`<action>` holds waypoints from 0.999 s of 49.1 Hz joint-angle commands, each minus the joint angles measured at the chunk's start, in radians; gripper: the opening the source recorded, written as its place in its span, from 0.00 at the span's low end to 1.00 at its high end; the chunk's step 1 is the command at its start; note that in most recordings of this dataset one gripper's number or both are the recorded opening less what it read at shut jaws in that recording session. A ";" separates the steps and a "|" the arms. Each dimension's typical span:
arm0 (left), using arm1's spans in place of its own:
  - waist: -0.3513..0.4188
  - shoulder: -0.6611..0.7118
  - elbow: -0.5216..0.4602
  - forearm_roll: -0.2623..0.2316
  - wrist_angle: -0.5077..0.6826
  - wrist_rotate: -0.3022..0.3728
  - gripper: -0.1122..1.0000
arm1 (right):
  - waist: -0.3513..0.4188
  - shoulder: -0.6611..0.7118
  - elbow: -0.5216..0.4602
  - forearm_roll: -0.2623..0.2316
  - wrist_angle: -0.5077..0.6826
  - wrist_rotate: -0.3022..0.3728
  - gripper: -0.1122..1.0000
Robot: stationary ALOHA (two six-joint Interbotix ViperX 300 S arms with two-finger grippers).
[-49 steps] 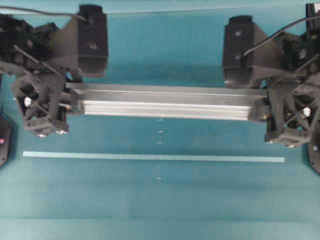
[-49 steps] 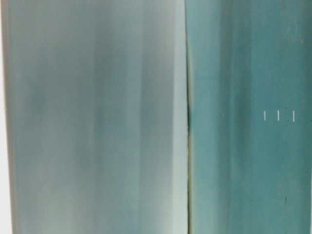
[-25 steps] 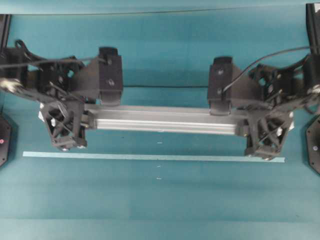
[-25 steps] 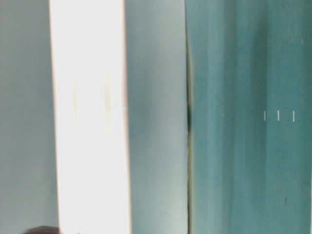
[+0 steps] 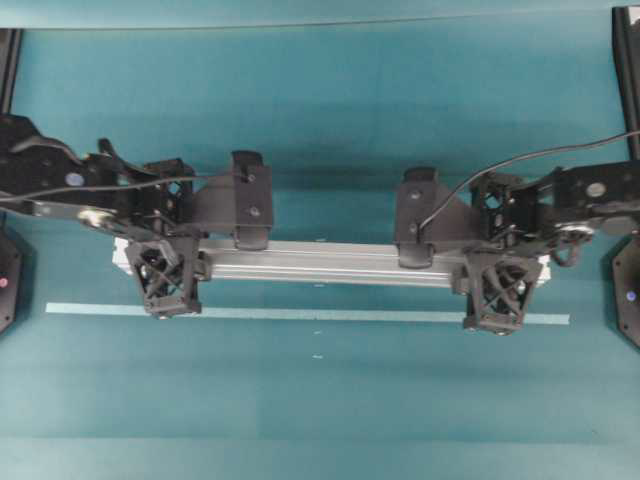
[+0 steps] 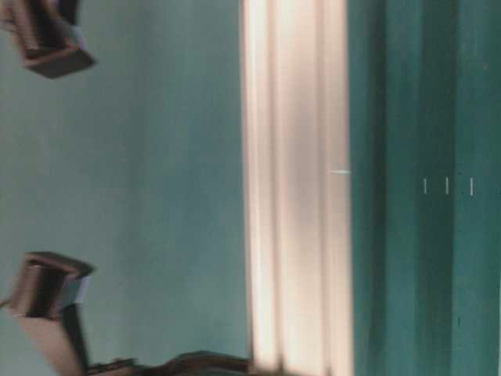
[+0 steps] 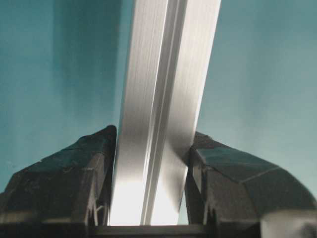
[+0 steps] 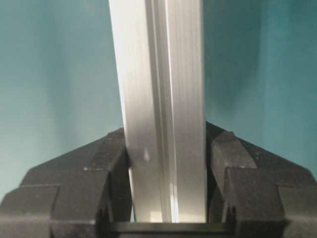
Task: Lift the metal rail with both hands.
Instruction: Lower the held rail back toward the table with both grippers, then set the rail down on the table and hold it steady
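The metal rail (image 5: 330, 262) is a long silver grooved bar held left to right above the teal table, just beyond the pale-blue tape strip (image 5: 300, 314). My left gripper (image 5: 165, 264) is shut on the rail near its left end. My right gripper (image 5: 497, 272) is shut on it near its right end. In the left wrist view the rail (image 7: 163, 99) runs up between both black fingers (image 7: 84, 173), which press its sides. The right wrist view shows the same grip on the rail (image 8: 161, 99). The table-level view shows the rail as a bright blurred band (image 6: 297, 188).
The tape strip lies on the table just in front of the rail, under the lattice fingers. Small white marks (image 5: 318, 345) sit at the table's middle. Black arm bases stand at the far left (image 5: 5, 280) and far right (image 5: 628, 300) edges.
Both grippers and the rail they hold have shrunk in the overhead view and shifted toward the tape strip. The rail has shifted right in the table-level view as a bright band.
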 commanded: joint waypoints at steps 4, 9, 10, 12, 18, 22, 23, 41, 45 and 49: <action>0.037 0.037 0.037 0.006 -0.097 -0.025 0.38 | 0.020 0.040 0.003 0.005 -0.081 -0.015 0.44; 0.037 0.054 0.061 0.006 -0.130 -0.026 0.38 | 0.020 0.081 0.023 0.005 -0.106 -0.034 0.44; 0.037 0.055 0.066 0.006 -0.135 -0.026 0.38 | 0.021 0.089 0.029 0.005 -0.110 -0.035 0.44; 0.037 0.057 0.074 0.006 -0.144 -0.028 0.38 | 0.023 0.103 0.038 0.005 -0.118 -0.040 0.44; 0.037 0.055 0.095 0.006 -0.164 -0.028 0.38 | 0.038 0.135 0.049 0.005 -0.167 -0.038 0.44; 0.037 0.057 0.117 0.006 -0.189 -0.031 0.38 | 0.044 0.146 0.052 0.005 -0.193 -0.035 0.44; 0.035 0.057 0.121 0.006 -0.193 -0.034 0.38 | 0.044 0.149 0.054 0.005 -0.201 -0.035 0.44; -0.002 0.078 0.186 0.006 -0.322 -0.117 0.38 | 0.052 0.184 0.094 0.005 -0.281 -0.029 0.44; -0.006 0.083 0.176 0.005 -0.322 -0.118 0.38 | 0.052 0.187 0.098 0.005 -0.285 -0.029 0.44; -0.011 0.089 0.170 0.005 -0.322 -0.118 0.38 | 0.052 0.192 0.103 0.005 -0.288 -0.031 0.44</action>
